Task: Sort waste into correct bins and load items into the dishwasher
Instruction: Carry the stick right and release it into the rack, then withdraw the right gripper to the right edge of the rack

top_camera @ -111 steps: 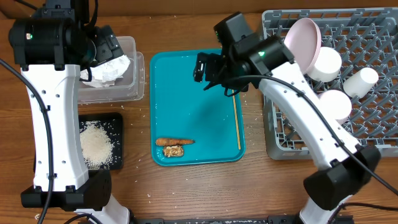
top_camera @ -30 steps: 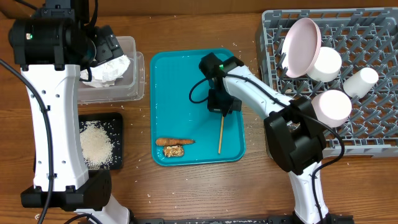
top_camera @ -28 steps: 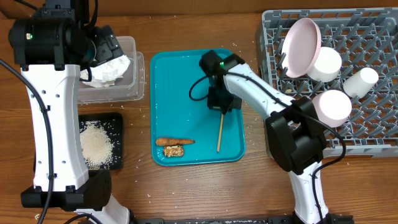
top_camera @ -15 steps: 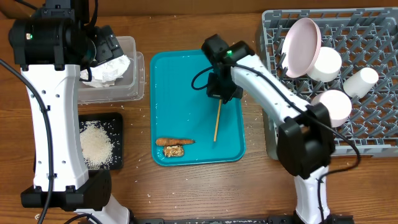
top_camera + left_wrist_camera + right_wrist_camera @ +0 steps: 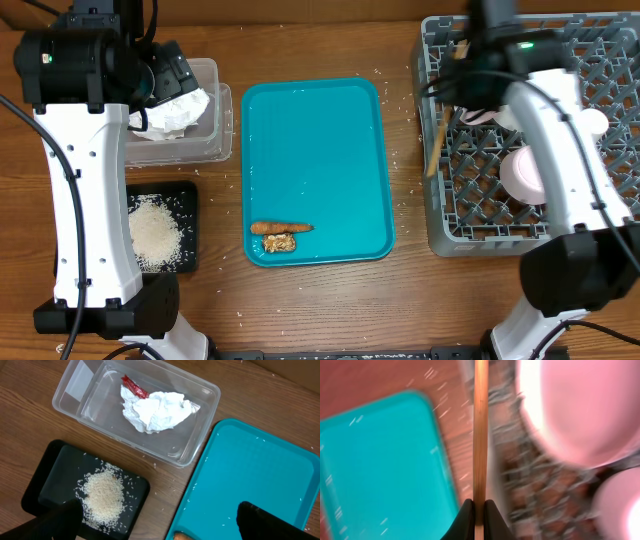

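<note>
The tool (image 5: 479, 511) pinches a thin wooden stick (image 5: 480, 435), seen between the teal tray (image 5: 380, 470) and blurred pale dishes (image 5: 580, 405).

Overhead faces straight down; both wrist views share the teal tray (image 5: 315, 170).

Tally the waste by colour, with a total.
Red: 1 (wrapper)
White: 2 (napkin, rice)
Orange: 1 (carrot)
Brown: 1 (chunk)
Total: 5
</note>
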`<act>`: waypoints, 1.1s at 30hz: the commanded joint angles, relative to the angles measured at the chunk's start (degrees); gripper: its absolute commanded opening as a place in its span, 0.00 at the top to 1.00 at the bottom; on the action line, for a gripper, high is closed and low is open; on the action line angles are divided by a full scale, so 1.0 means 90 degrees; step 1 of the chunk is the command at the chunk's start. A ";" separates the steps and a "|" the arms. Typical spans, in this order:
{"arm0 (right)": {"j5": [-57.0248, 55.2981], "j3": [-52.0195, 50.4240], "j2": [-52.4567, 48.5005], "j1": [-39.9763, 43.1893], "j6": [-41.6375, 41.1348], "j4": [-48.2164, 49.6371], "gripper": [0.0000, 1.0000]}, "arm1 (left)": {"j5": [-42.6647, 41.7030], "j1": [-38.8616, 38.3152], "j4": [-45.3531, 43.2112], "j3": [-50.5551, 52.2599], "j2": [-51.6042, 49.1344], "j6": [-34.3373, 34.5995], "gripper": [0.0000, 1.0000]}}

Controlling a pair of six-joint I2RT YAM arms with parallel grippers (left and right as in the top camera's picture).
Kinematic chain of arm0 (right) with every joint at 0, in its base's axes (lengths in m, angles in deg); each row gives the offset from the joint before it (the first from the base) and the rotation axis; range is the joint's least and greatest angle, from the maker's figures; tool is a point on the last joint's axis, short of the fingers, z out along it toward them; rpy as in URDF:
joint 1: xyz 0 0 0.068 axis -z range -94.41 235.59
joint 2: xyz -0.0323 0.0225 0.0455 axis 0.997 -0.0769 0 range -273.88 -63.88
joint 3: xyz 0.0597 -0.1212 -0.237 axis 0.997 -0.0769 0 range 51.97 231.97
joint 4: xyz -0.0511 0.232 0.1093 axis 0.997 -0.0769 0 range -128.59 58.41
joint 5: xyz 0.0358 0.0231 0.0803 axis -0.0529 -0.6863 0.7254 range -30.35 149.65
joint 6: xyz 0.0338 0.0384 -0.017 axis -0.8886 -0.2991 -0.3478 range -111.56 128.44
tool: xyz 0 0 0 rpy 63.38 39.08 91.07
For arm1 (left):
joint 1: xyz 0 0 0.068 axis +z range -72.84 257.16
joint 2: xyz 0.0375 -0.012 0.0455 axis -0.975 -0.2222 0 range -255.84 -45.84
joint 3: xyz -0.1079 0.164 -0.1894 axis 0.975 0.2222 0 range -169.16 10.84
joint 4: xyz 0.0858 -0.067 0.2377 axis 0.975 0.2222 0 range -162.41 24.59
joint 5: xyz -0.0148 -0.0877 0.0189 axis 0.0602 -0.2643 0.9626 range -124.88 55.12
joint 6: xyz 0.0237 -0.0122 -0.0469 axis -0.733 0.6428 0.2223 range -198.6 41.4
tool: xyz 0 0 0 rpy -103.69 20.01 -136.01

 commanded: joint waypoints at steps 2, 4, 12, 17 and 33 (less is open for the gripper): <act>0.0041 0.0138 0.0146 0.0636 0.1243 0.0202 0.96 | 0.0087 -0.0012 0.0000 0.0024 -0.0049 0.0002 0.00; 0.0418 0.0129 0.0146 0.0746 0.2081 0.0372 0.96 | 0.0087 -0.0012 0.0000 0.0024 -0.0049 0.0002 0.00; 0.0503 0.0129 0.0143 0.0746 0.2368 0.0831 0.93 | 0.0087 -0.0012 0.0000 0.0024 -0.0049 0.0002 0.00; 0.0508 0.0129 0.0138 0.0746 0.2365 0.0891 0.72 | 0.0087 -0.0012 0.0000 0.0024 -0.0049 0.0002 0.00; 0.2368 0.0131 0.0141 0.0595 0.1333 0.0401 0.34 | 0.0087 -0.0012 0.0000 0.0024 -0.0049 0.0002 0.00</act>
